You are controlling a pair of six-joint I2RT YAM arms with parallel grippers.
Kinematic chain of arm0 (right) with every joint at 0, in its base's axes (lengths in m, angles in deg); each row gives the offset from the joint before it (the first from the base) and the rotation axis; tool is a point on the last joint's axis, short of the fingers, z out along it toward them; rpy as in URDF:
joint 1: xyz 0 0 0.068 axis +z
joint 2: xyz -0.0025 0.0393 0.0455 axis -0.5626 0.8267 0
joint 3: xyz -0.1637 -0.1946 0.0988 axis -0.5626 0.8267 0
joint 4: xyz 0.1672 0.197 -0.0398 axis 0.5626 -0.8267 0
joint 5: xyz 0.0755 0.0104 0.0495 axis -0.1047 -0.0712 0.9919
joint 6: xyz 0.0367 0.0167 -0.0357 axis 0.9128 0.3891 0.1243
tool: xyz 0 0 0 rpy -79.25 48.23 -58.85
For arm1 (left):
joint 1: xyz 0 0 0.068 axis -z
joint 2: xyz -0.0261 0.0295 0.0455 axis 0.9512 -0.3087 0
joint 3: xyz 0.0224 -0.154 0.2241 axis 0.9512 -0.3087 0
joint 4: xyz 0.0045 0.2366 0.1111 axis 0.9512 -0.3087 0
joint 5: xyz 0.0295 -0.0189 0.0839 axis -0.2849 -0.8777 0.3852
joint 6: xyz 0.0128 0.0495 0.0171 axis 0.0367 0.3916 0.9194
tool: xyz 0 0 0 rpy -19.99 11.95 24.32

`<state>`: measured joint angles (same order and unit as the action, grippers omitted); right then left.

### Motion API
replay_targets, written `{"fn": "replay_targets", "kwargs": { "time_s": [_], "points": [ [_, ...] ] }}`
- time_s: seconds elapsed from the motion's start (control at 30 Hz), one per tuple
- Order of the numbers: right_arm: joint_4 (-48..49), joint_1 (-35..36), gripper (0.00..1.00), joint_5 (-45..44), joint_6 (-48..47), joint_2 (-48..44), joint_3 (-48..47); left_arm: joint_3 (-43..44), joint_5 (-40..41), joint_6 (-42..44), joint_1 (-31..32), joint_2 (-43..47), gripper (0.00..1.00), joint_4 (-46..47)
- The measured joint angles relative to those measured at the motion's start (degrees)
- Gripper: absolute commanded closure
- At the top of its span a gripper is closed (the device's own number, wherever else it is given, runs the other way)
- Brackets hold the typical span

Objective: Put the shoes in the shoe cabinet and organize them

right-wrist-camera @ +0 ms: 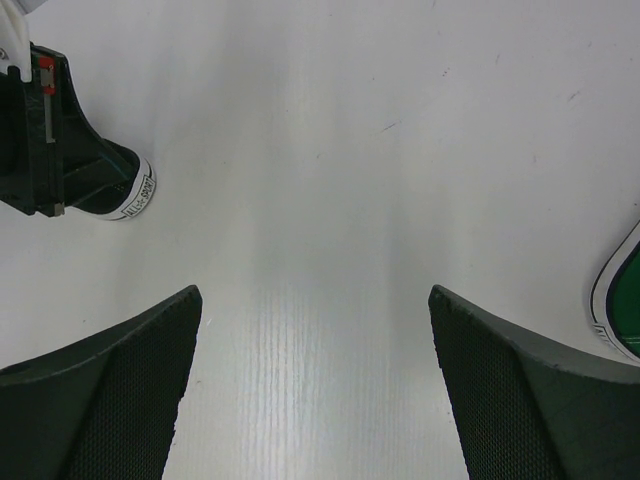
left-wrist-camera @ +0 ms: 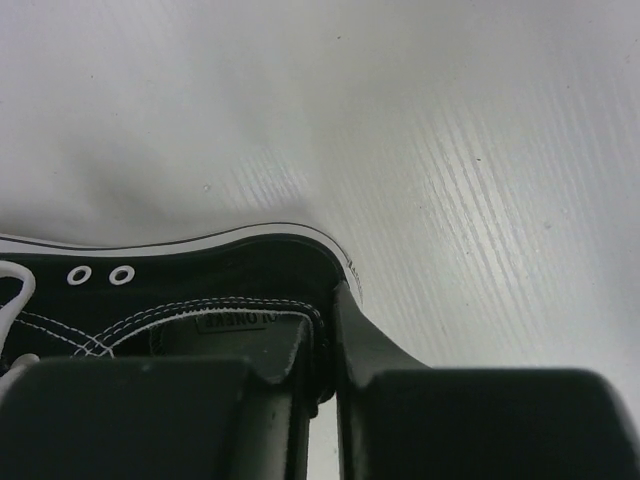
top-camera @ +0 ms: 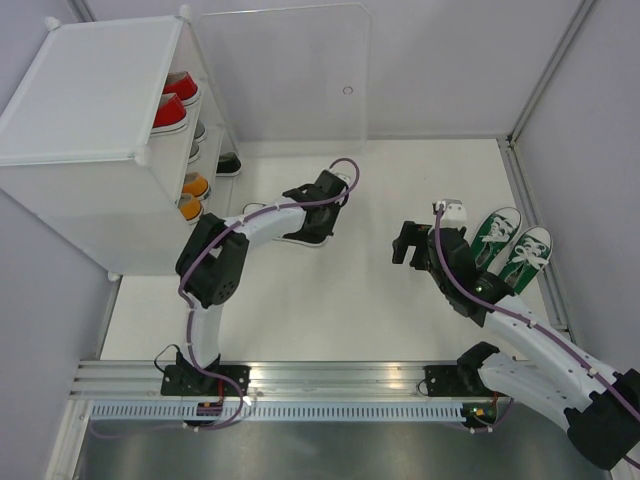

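A black shoe (top-camera: 308, 236) lies on the table in front of the shoe cabinet (top-camera: 90, 90). My left gripper (top-camera: 330, 200) is shut on it. In the left wrist view the fingers (left-wrist-camera: 350, 330) pinch the heel wall of this black shoe (left-wrist-camera: 200, 275), one inside the collar and one outside. Over to the right, my right gripper (top-camera: 410, 245) stands open above bare table, fingers (right-wrist-camera: 110, 390) wide apart with nothing between them. Two green shoes (top-camera: 510, 245) sit side by side at the right. Red shoes (top-camera: 175, 100), orange shoes (top-camera: 192, 195) and another black shoe (top-camera: 228, 165) are in the cabinet.
The cabinet's clear door panel (top-camera: 285, 70) stands open behind the table. The right arm stretches along the table's right edge close to the green shoes. The right wrist view catches the black shoe's heel (right-wrist-camera: 125, 190) at upper left and a green shoe's sole (right-wrist-camera: 620, 300) at right.
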<state>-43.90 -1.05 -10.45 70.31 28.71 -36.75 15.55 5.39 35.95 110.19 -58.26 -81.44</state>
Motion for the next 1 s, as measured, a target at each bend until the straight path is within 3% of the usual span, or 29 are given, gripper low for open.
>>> {"fn": "replay_targets", "kwargs": {
  "time_s": [0.07,0.6,1.0],
  "points": [
    [0.02,0.24,0.02,-0.13,-0.02,0.00,0.00,0.17,-0.72,1.07,-0.63,0.00,0.97,-0.09],
    [0.02,2.56,0.02,-2.67,-0.46,-0.37,0.02,4.81,-7.04,13.51,-18.25,0.04,0.98,-2.62],
    [0.02,3.63,0.02,-3.82,-0.46,-0.28,0.42,17.86,-8.85,18.56,-26.69,-6.58,0.98,-5.07]
  ]
}}
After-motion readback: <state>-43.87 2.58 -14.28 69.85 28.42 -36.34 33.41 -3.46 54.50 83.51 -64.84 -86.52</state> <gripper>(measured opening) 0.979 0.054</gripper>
